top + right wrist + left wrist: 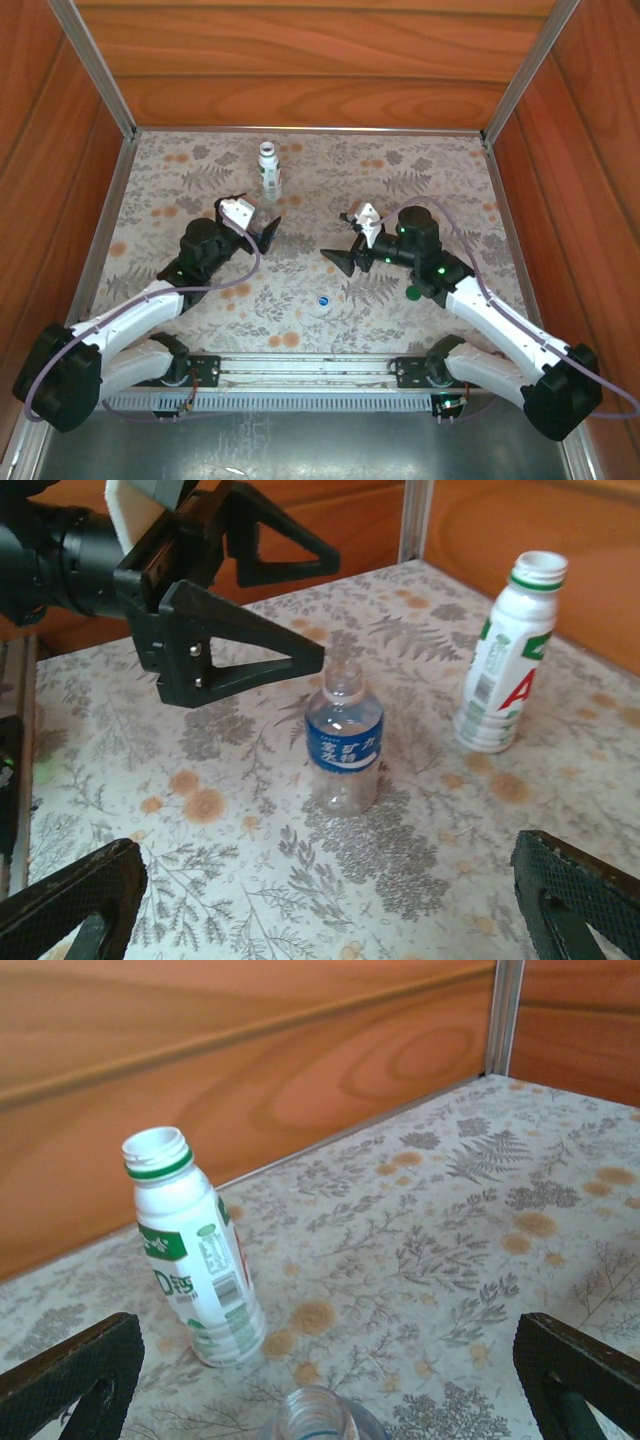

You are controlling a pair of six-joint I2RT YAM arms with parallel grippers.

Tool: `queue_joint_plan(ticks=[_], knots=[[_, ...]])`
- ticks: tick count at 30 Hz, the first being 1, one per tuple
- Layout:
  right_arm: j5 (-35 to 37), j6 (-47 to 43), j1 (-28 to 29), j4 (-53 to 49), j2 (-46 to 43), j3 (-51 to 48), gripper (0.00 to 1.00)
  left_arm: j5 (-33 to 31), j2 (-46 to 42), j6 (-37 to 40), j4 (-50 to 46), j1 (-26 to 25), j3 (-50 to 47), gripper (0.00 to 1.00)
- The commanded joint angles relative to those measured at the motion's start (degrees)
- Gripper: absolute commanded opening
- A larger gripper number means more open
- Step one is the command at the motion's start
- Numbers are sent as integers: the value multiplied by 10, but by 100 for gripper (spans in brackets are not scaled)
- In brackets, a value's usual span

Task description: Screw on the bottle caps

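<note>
Left wrist view: the clear bottle (pixel 318 1415) is seen upright just ahead of the wide-open, empty left tool (pixel 325 1328), probably nearer it than the empty, open right tool (pixel 325 845).

White bottle (pixel 505 670), clear blue-labelled bottle (pixel 345 745) upright, uncapped; blue cap (pixel 322 301), dark green cap (pixel 411 293) lying loose apart
</note>
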Motion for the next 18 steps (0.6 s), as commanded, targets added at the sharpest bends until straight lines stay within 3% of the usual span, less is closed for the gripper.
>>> queue_joint_plan(ticks=[1, 18], knots=[[-22, -1, 12, 17, 14, 6, 100, 9, 12, -23, 15, -2, -15, 100], [-21, -13, 40, 5, 39, 27, 100, -38, 198, -54, 223, 6, -63, 100]])
